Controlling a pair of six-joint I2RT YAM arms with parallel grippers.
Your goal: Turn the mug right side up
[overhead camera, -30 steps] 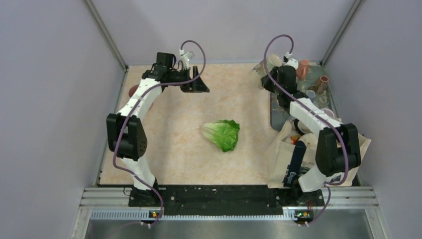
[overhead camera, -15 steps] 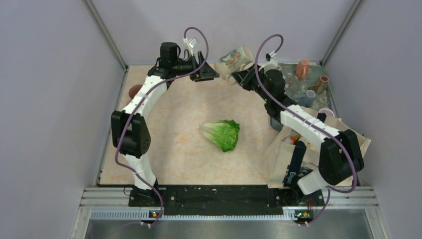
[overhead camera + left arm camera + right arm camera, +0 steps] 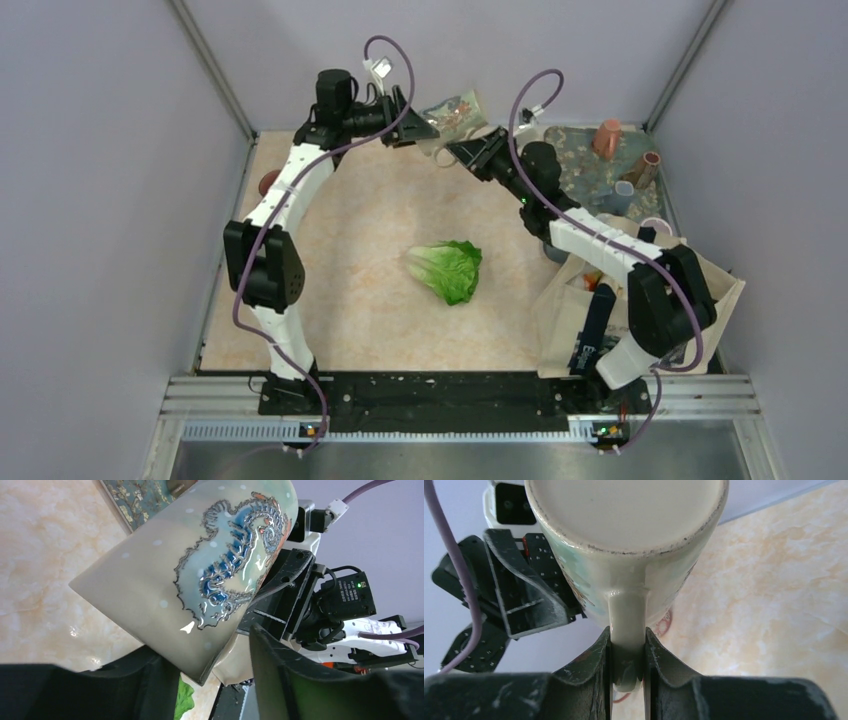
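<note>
The mug [image 3: 455,113] is up in the air, far behind the lettuce [image 3: 448,270], over the back edge of the table [image 3: 340,290]. It is tipped on its side. Its flat bottom faces the right gripper [image 3: 462,152] and its open end points at the left gripper [image 3: 425,130].

The right gripper is pinched tight on the mug's handle [image 3: 626,620]; in its own camera the two fingers [image 3: 589,660] squeeze the handle from both sides. The left gripper is about half open and closing. In its own camera the rim of the mug sits in the gap between its fingers [image 3: 295,680], and I can't tell if they touch it.

A second ago the right gripper was back and to the right of the lettuce, over the flowery tray [image 3: 575,165]. Now it has swung in so it is right behind the lettuce, and it has the mug with it. In the last half second the mug has slid a bit more to the left, and the left gripper has come up next to it. Now the two grippers are very close, with the mug between them.

The lettuce has not moved. A pink cup [image 3: 607,137] stands on the tray, and a cloth bag [image 3: 570,320] lies to the right of the lettuce.
</note>
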